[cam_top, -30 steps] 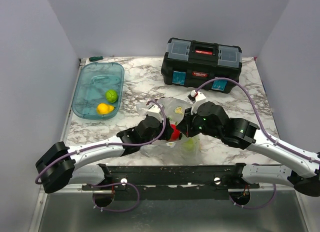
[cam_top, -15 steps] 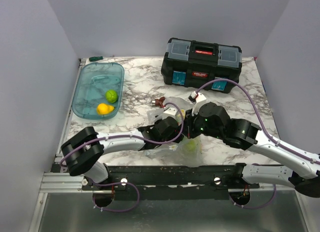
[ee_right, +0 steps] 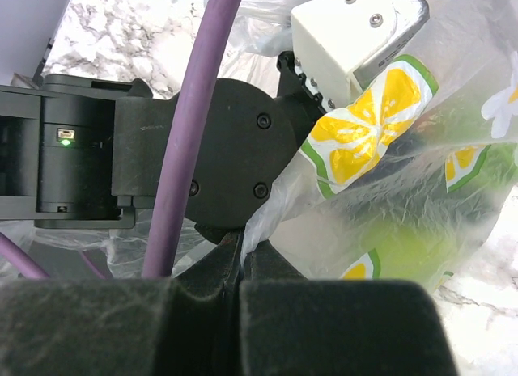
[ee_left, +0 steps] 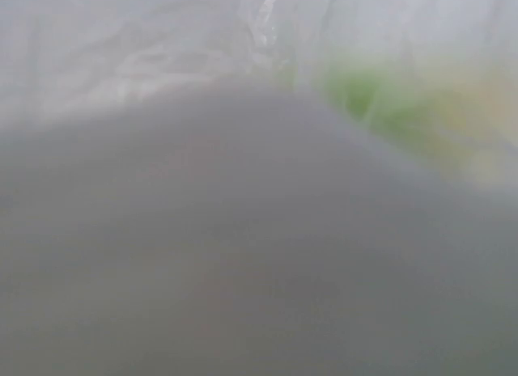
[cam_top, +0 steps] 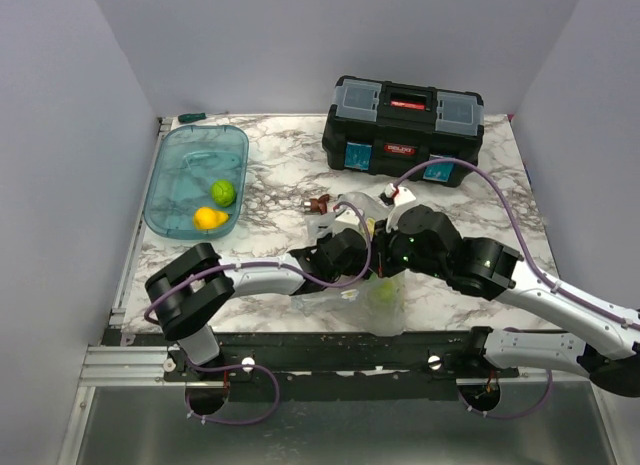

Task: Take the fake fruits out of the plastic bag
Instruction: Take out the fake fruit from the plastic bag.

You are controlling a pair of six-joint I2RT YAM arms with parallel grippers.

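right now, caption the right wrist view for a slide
Right pincer shut on the bag, a lime-green fruit inside, the left arm close behind.

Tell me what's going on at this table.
The right gripper is pinched shut on the plastic of the bag. The left gripper is buried in the bag, its camera showing only blur. A lime fruit sits inside the bag. A green fruit and a yellow fruit lie in the tub.

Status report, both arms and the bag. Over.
Right jaws shut on plastic bag. Left jaws hidden at bag, state unseen. Lime-green fruit in bag; green fruit, yellow fruit in teal tub. No obstruction seen.
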